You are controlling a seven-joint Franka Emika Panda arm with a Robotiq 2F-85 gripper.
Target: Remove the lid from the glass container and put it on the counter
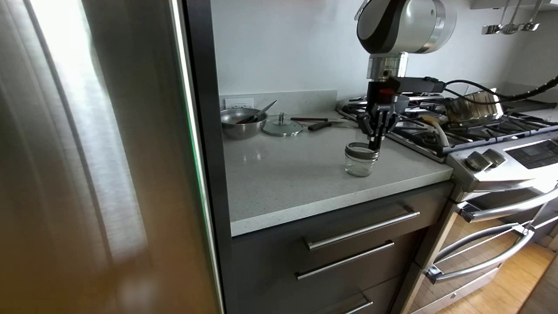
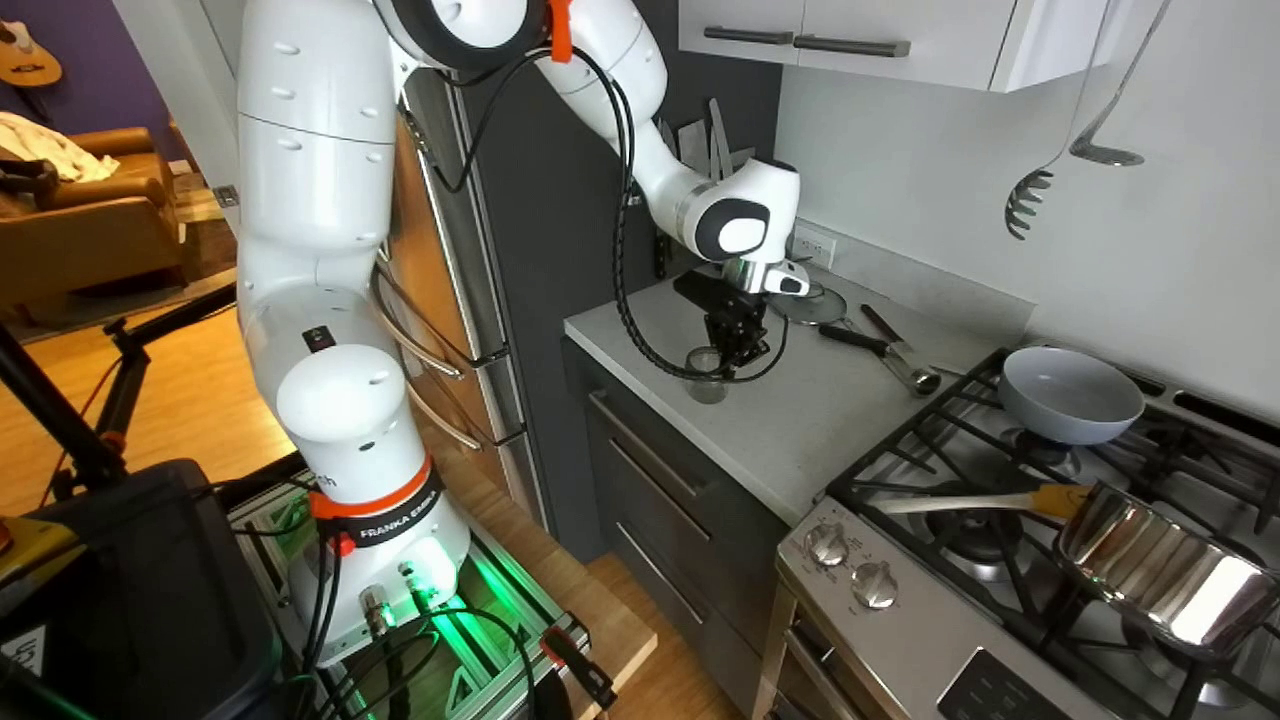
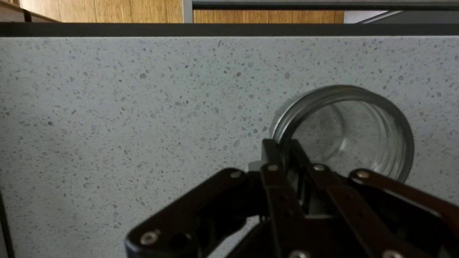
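Note:
The glass container [image 1: 358,168] is a small clear jar on the pale grey counter [image 1: 283,174], near its front edge. It also shows in an exterior view [image 2: 706,391] and, from above, in the wrist view [image 3: 322,132]. The lid [image 3: 344,93] shows as a dark metal band around the jar's mouth, also in an exterior view [image 1: 358,155]; glass and counter show through its middle. My gripper [image 3: 282,144] points down with one fingertip outside the rim and one inside, still slightly open around the band at one side. In both exterior views the gripper [image 1: 374,147] [image 2: 735,362] touches the jar's rim.
A steel bowl [image 1: 244,126], a clear pan lid [image 1: 282,127] and dark-handled utensils [image 1: 320,126] lie at the counter's back. The gas stove [image 2: 930,500] with a steel pan [image 2: 1170,570] stands beside the counter. A cable [image 2: 625,200] loops close to the jar.

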